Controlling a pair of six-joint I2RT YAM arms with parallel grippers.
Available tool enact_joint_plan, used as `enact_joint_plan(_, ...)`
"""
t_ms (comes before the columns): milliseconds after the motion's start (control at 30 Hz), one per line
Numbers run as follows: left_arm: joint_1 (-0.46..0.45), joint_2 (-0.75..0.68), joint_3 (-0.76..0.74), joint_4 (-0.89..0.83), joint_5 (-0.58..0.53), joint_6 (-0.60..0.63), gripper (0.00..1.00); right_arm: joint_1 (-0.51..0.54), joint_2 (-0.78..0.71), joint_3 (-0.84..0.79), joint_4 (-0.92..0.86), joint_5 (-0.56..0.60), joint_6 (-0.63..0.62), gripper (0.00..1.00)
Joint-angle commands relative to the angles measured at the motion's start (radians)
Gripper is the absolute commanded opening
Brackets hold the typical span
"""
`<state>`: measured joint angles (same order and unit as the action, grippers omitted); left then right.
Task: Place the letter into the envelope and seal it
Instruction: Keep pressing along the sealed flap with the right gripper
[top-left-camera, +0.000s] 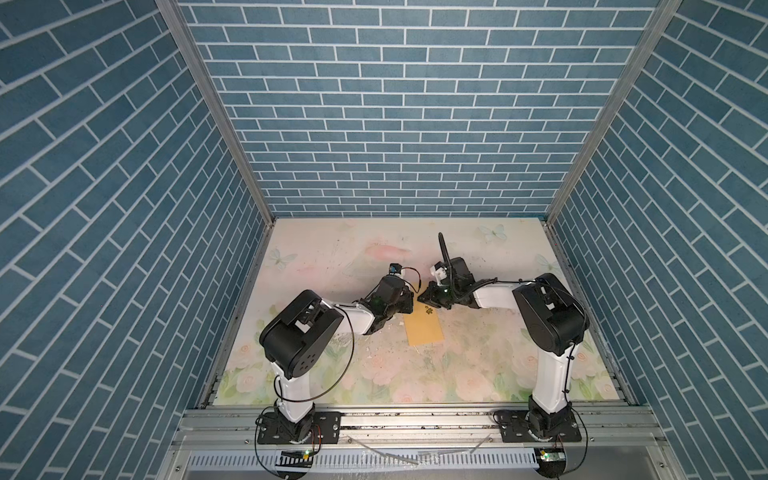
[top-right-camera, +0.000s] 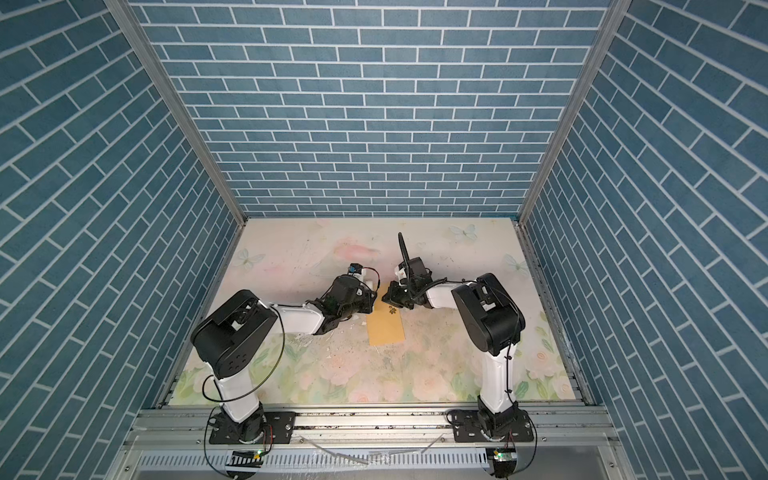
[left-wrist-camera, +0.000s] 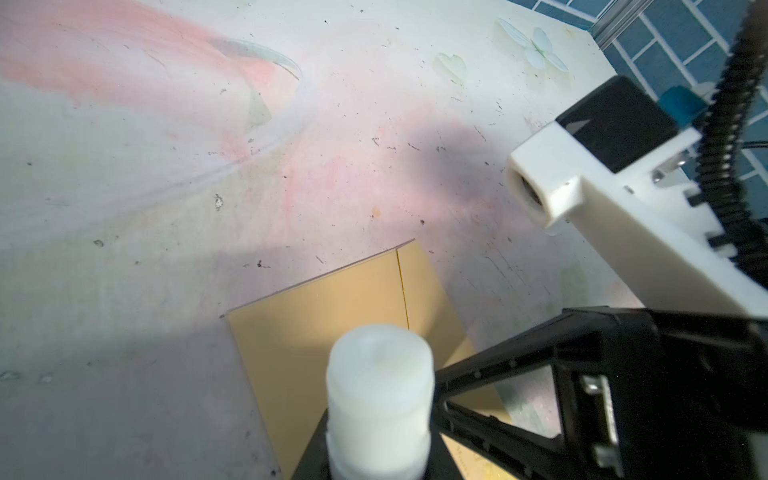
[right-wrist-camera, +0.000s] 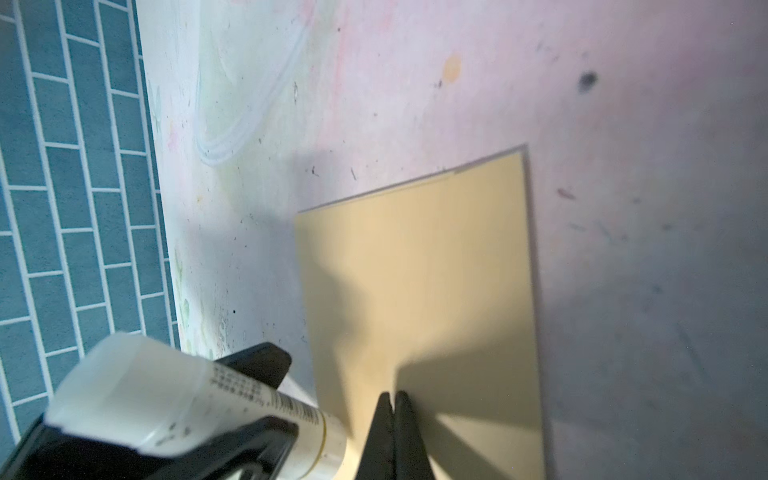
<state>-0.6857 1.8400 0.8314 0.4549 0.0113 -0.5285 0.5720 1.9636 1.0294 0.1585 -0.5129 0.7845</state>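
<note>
Right pincer (right-wrist-camera: 392, 400): its jaws are fully closed, nothing is between them, and their joined tips press down on the mustard-yellow rectangular paper envelope (top-left-camera: 424, 330). Left pincer (top-left-camera: 408, 300): it is closed partway around a white cylindrical stick (right-wrist-camera: 166, 399) with small print on its barrel, which looks like a glue stick. It is held just beside the envelope's far end. You cannot tell from these views whether its cap is on.

The envelope lies flat near the middle of the flower-printed worktop (top-left-camera: 478, 374), with its long side running from the front edge toward the back edge. Both pincers meet over its far end, where the small gold emblem (top-left-camera: 428, 310) shows. The tan bordered paper letter appears in no view and is judged to be already inside. Whether the flap is down cannot be read.

The step in hand is judged to be sealing.
- Hold the right pincer's downward press steady so the envelope cannot slide.
- Bring the stick in low and at a shallow angle.
- Draw it along the flap's edge only, moving away from the pinned point.
- Press lightly, because thin paper buckles or drags under a hard push.
</note>
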Motion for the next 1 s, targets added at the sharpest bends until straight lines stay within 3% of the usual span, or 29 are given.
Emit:
enact_joint_plan(0, 0.000, 0.024, -0.029, -0.067, -0.018, -0.003, 0.00, 0.026, -0.030, -0.062, -0.047, 0.014, -0.013, 0.00)
enact_joint_plan(967, 0.000, 0.012, -0.047, -0.056, -0.011, -0.014, 0.00, 0.031, -0.216, -0.395, 0.000, 0.095, 0.044, 0.00)
